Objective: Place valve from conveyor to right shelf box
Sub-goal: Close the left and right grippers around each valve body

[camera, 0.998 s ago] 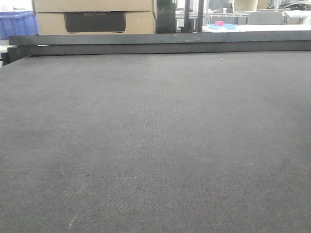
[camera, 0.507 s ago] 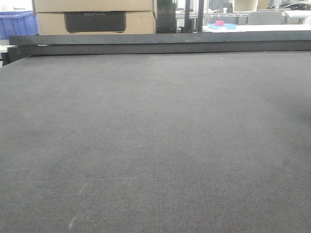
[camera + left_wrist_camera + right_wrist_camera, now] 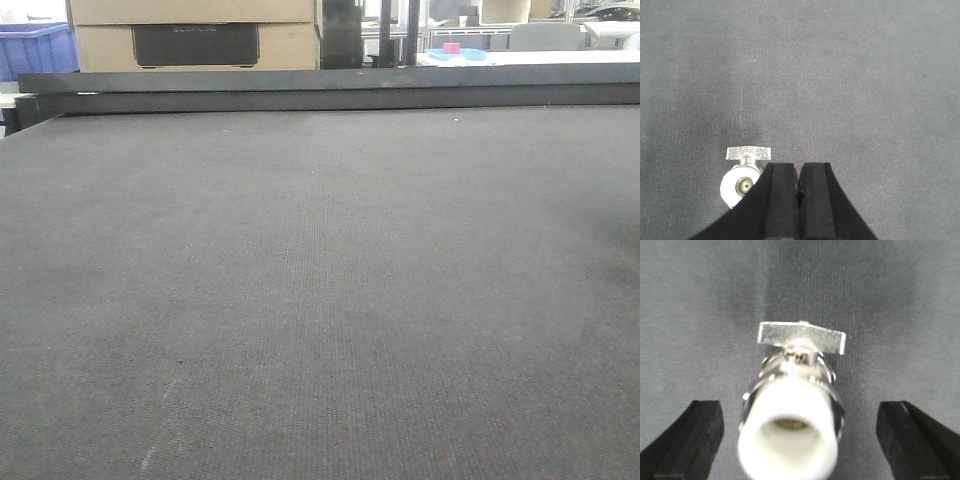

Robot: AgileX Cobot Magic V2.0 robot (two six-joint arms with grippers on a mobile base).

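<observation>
A: Blurred valve (image 3: 796, 390), white cap cut off below; metal body, flat handle. Lies on woven conveyor (image 3: 320, 300) inside right gripper (image 3: 799, 440), released wide.
B: And left gripper (image 3: 799, 200) clenched empty; its pad (image 3: 782, 200) hides the valve's edge.

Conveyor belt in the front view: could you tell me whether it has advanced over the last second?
No. On the conveyor, the pale scratch lies in the same place relative to the black rail.

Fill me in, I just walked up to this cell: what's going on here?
A two-armed robot is going for a valve on the conveyor. The right end effector is open, with its fingers on either side of the valve, which lies on the belt and is not yet gripped. The left end effector is shut on nothing.
</observation>
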